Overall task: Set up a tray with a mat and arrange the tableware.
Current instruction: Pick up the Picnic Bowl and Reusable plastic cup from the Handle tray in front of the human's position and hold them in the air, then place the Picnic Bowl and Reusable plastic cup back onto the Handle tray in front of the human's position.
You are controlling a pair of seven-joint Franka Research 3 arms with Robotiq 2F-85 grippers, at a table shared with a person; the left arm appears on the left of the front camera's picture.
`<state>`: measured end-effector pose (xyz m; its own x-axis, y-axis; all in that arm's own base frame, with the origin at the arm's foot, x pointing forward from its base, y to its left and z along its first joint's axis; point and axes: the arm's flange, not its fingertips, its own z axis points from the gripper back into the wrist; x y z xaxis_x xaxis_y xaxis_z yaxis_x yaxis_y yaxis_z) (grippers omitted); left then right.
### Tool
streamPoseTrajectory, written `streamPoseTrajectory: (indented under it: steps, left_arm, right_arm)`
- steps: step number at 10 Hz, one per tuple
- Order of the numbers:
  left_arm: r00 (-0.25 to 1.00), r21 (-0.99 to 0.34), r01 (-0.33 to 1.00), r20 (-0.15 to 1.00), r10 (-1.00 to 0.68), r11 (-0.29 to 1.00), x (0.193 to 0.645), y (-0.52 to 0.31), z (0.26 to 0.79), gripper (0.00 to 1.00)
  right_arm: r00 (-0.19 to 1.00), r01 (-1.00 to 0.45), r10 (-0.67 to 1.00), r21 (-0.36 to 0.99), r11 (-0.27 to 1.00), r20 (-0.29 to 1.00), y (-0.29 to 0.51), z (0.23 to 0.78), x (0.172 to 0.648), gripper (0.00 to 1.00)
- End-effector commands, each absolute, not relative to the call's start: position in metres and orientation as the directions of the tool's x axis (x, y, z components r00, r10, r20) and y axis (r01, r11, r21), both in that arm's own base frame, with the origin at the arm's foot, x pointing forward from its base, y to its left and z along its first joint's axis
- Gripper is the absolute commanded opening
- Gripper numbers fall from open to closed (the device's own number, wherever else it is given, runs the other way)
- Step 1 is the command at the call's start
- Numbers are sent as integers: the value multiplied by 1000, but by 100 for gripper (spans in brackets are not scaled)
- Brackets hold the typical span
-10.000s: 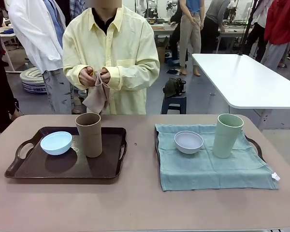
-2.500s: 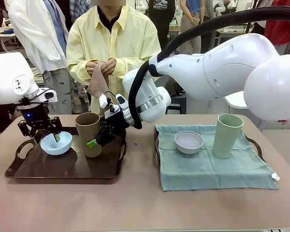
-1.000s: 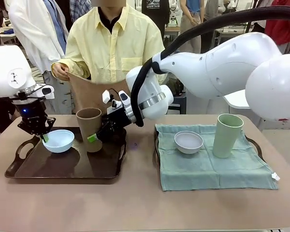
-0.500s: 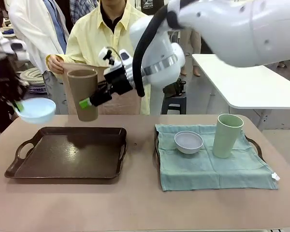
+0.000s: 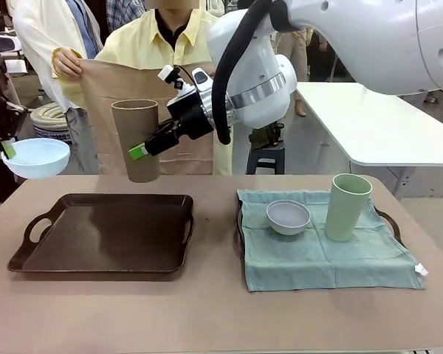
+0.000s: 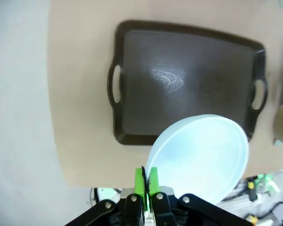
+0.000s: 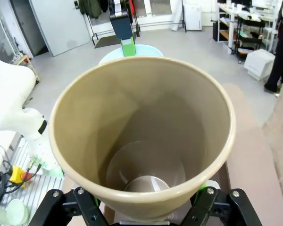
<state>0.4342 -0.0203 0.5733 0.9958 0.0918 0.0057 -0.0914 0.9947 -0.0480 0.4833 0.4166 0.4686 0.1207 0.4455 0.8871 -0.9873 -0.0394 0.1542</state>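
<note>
Item: dark brown handled plastic tray (image 5: 107,236), lower left of frame, bare on the worktop (image 5: 207,317). Left gripper (image 5: 5,150), jaws pinched on the rim of a pale blue round bowl (image 5: 35,157), holds it aloft at the left edge. Right gripper (image 5: 144,150), jaws clamped around a tall tan-brown cup (image 5: 135,140), holds it above the tray. A person's hand (image 5: 68,63) spreads a tan cloth mat (image 5: 107,81) behind. Risk: the thin rim pinch may let the bowl tip; the mat may snag the hanging cup.

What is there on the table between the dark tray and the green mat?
Nothing: in the front view, only a bare strip of table separates the dark tray from the green mat.
</note>
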Motion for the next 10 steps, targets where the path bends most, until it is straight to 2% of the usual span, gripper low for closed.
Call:
streamPoseTrajectory:
  steps: [1, 10]
  left_arm:
    - [996, -38, -84, 41, 85, 996, 431, -22, 581, 0]
    - [996, -38, -84, 41, 85, 996, 431, -22, 581, 0]
  right_arm:
    - [93, -990, 436, 128, -51, 895, 421, 481, 480, 29]
    - [93, -990, 436, 128, -51, 895, 421, 481, 480, 29]
